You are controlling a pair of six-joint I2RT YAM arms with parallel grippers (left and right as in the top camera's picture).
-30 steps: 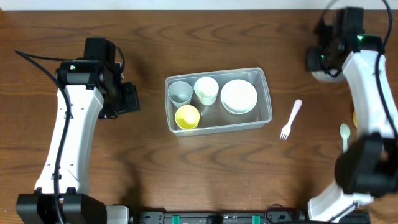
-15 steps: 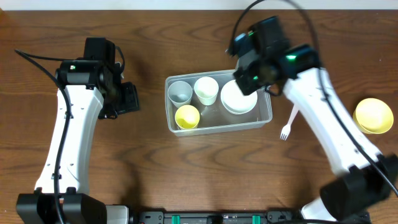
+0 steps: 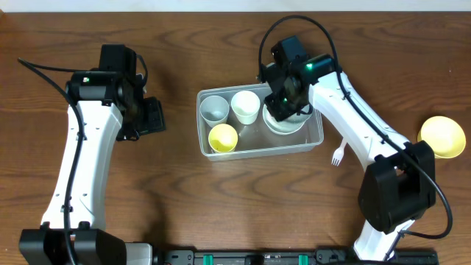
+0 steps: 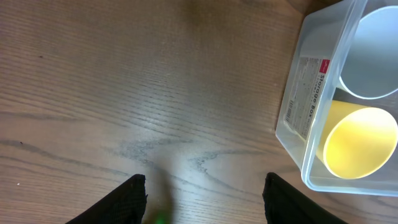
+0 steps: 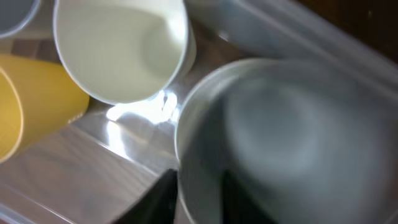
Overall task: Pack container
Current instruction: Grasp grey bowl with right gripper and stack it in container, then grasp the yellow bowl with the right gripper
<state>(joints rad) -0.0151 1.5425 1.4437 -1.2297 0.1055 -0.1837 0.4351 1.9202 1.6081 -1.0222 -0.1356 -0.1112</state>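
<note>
mid-packing. clear container at table centre, white bowl inside. right gripper low over that bowl, narrow astride its rim, grip unclear. left gripper wide, empty. next, probably: fetch yellow bowl.

You have the container at mid-table. Three cups sit in its left part: the far-left cup, the middle cup just to its right, and the near-left cup. The inner bowl fills the right part. A fork lies just right of the container, and the lone bowl sits well beyond.
</note>
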